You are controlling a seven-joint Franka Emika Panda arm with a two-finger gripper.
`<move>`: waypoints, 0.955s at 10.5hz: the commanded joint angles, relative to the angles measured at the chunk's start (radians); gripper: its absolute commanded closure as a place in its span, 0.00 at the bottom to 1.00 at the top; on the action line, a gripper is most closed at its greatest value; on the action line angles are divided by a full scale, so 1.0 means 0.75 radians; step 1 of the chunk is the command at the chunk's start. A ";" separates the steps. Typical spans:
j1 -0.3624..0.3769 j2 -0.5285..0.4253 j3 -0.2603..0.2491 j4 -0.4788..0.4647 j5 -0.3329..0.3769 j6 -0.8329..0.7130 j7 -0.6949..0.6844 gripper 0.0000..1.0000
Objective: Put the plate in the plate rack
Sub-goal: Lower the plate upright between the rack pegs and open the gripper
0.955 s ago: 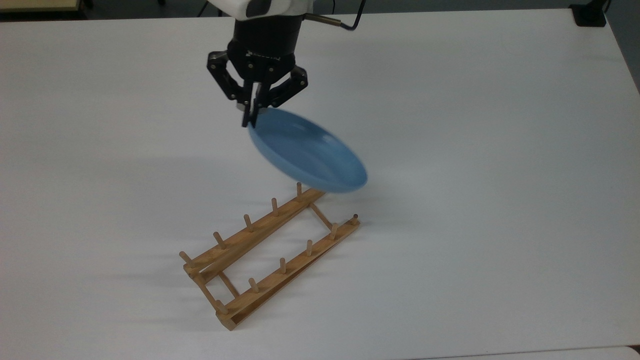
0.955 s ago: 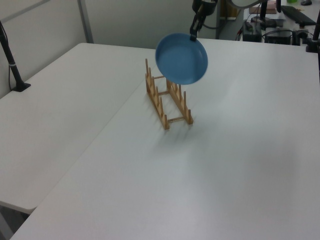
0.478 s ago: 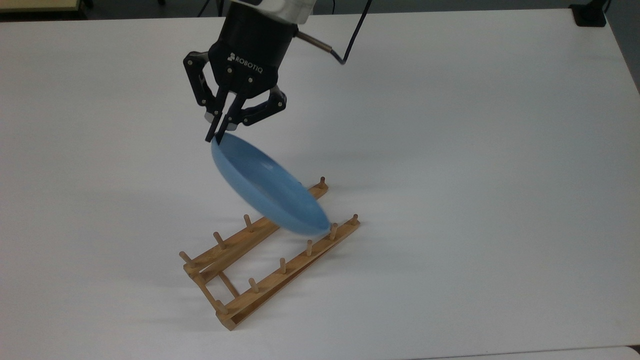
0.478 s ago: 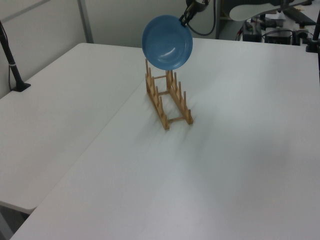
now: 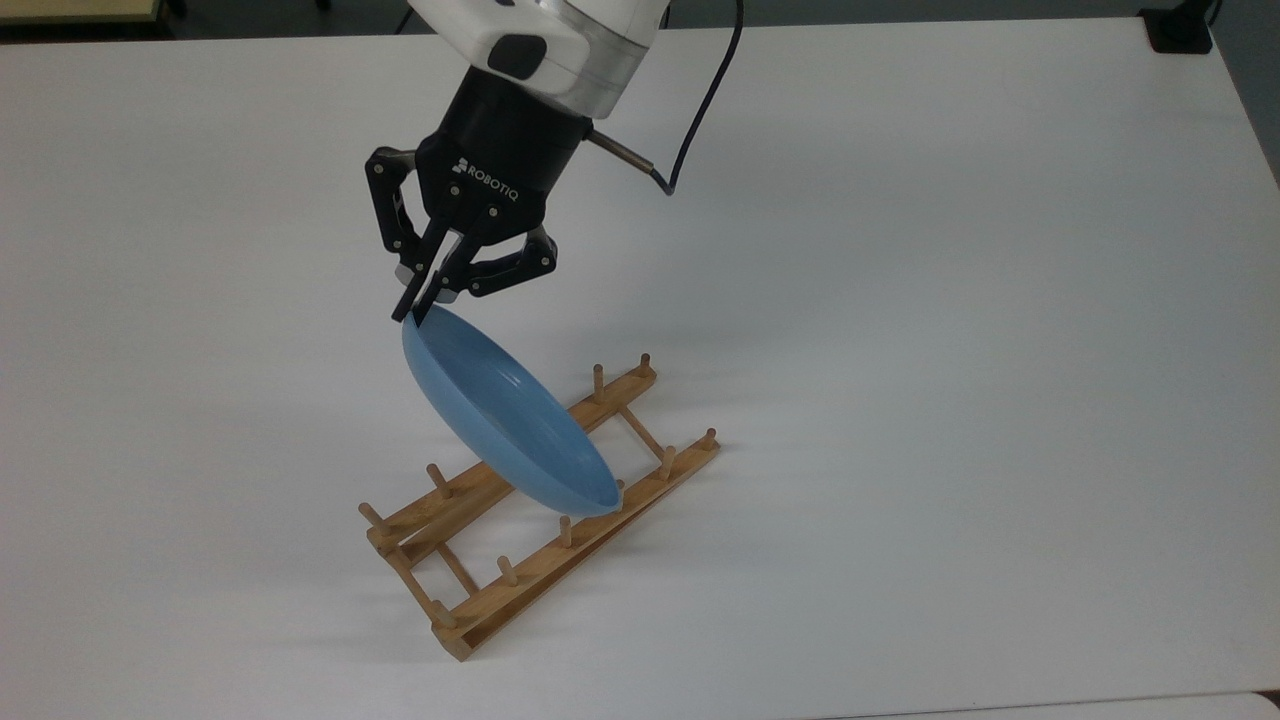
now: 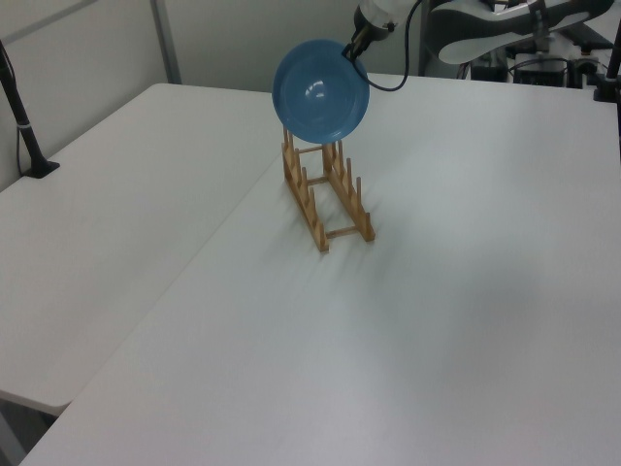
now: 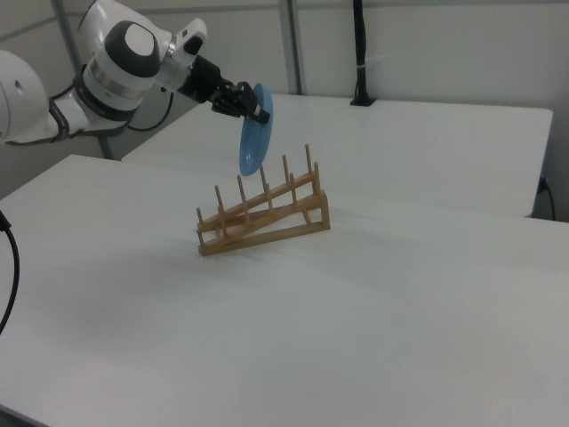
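One round, glossy light-blue plate (image 5: 505, 420) hangs on edge above the long light-brown wooden peg rack (image 5: 545, 500).

The black two-finger jaws (image 5: 412, 310) are clamped on the plate's upper rim, left of centre in the top view; the plate slopes down and to the top view's right from them, its lower edge among the middle pegs. In the right view it stands near upright, just above the rack, which rests on the white bench (image 5: 950, 350). Lowering it between two peg pairs looks like the coming move.

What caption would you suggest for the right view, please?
Gripper holds a light-blue plate by its rim, edge-on above the wooden plate rack.
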 commanded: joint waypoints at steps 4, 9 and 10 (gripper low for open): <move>0.018 0.011 0.000 -0.097 -0.163 0.091 0.125 1.00; 0.042 0.025 0.008 -0.153 -0.245 0.101 0.129 1.00; 0.042 0.029 0.008 -0.155 -0.257 0.101 0.129 1.00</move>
